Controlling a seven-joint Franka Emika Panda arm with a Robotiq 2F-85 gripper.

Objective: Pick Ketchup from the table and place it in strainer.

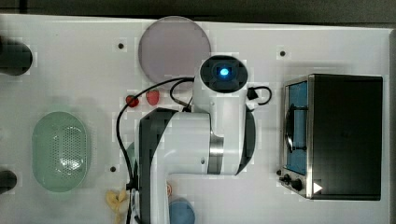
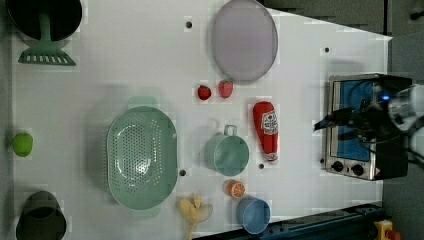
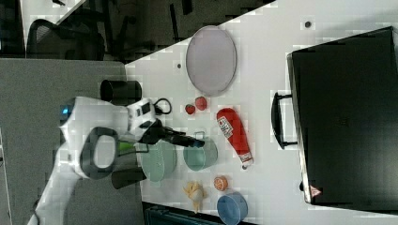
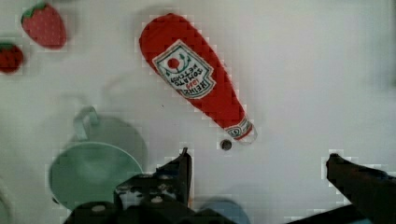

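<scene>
I read "Tomato Ketchup" on the white label of the Ketchup (image 4: pixel 194 77), seen upside down

Ketchup (image 3: pixel 233 132) flat on table (image 3: pixel 267 70), beside teal cup (image 3: pixel 201 154).

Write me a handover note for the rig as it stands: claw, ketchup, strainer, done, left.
Claw: open, holding nothing, above the table near the ketchup's cap end.
Ketchup: lying flat on the table, between the teal cup and the toaster oven in the left view.
Strainer: holds nothing, on the left view's left of the cup.
Done: nothing picked yet.
Left: grasp the ketchup, carry it over, drop it in the strainer.
</scene>
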